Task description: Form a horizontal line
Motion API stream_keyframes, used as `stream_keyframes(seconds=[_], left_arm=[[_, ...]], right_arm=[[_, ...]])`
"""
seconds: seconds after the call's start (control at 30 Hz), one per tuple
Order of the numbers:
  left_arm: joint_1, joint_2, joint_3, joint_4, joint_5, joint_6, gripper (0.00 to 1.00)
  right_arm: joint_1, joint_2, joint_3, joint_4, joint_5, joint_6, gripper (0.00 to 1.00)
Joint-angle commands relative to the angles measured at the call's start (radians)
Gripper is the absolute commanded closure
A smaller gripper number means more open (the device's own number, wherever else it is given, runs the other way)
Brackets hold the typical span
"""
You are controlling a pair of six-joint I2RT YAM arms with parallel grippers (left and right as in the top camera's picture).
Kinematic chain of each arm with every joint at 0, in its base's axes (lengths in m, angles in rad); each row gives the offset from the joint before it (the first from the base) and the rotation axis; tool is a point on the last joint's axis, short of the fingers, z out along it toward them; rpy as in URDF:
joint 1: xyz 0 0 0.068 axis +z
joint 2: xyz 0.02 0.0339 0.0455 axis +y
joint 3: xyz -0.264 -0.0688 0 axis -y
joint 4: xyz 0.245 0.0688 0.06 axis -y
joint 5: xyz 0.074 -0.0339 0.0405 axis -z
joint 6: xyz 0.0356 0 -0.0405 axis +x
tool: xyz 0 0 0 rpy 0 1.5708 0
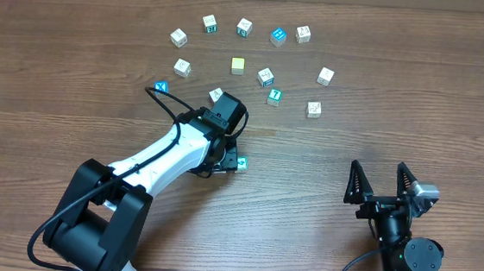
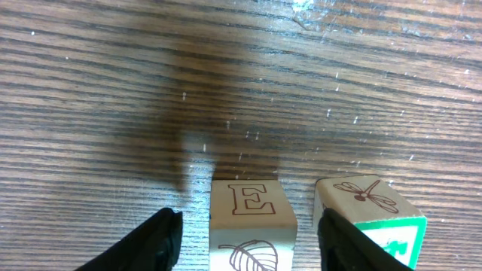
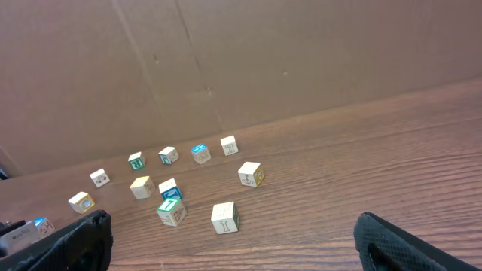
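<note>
In the left wrist view a white cube marked E (image 2: 250, 203), with a leaf on its near face, stands on the wood between my left gripper's (image 2: 250, 229) fingers, with a gap on each side. The gripper is open. Right beside it stands a cube with a dragonfly top and a green-framed face (image 2: 370, 207), partly behind the right finger (image 2: 343, 241). These two make a short side-by-side row. From overhead, the left gripper (image 1: 226, 157) hides the E cube and only the green-framed cube (image 1: 242, 162) shows. A teal cube marked 7 (image 1: 274, 96) lies farther back. My right gripper (image 1: 383, 183) is open over bare wood.
Several more letter cubes lie scattered in an arc at the back, among them a pale-yellow cube (image 1: 238, 65) and a blue cube (image 1: 161, 87). A white cube (image 3: 224, 217) lies ahead of the right gripper (image 3: 233, 248). A cardboard wall (image 3: 241, 60) stands at the back.
</note>
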Motion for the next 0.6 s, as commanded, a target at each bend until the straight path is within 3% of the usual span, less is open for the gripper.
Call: stream_keyframes(seconds=[0.0,0.2,0.57], left_arm=[[-0.003,-0.002,-0.003,0.006,-0.012,0.013,0.42],[0.019,-0.003,0.027,-0.017,-0.011,0.013,0.26],[0.034,-0.003,0.098,-0.053,-0.011,0.032,0.23]], right_arm=[[-0.003,-0.010,-0.010,0.005,-0.001,-0.001,0.00],[-0.003,-0.010,-0.010,0.005,-0.001,-0.001,0.00],[-0.003,-0.010,-0.010,0.005,-0.001,-0.001,0.00]])
